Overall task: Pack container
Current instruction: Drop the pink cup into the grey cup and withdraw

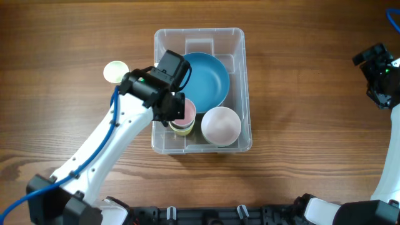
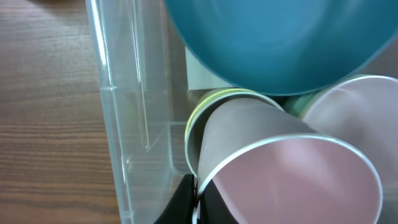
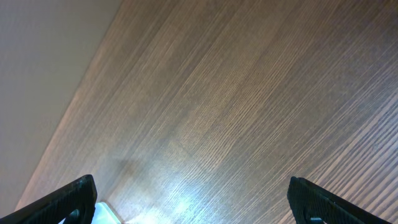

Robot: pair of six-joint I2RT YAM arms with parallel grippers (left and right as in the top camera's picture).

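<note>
The clear plastic container (image 1: 240,47) sits mid-table and holds a blue bowl (image 1: 209,78), a pale pink bowl (image 1: 220,125) and a yellow-green cup (image 1: 182,129). My left gripper (image 1: 174,112) is inside the container's front left corner, shut on the rim of a pink cup (image 1: 187,112) that sits tilted in the yellow-green cup. In the left wrist view the jaws (image 2: 198,202) pinch the pink cup's (image 2: 280,180) white rim, beside the container wall (image 2: 118,124), with the blue bowl (image 2: 280,43) above. My right gripper (image 3: 193,199) is open and empty at the far right (image 1: 381,78).
A small cream-coloured round cup or lid (image 1: 115,70) lies on the wooden table (image 1: 312,94) left of the container. The right wrist view shows mostly bare wood (image 3: 236,93).
</note>
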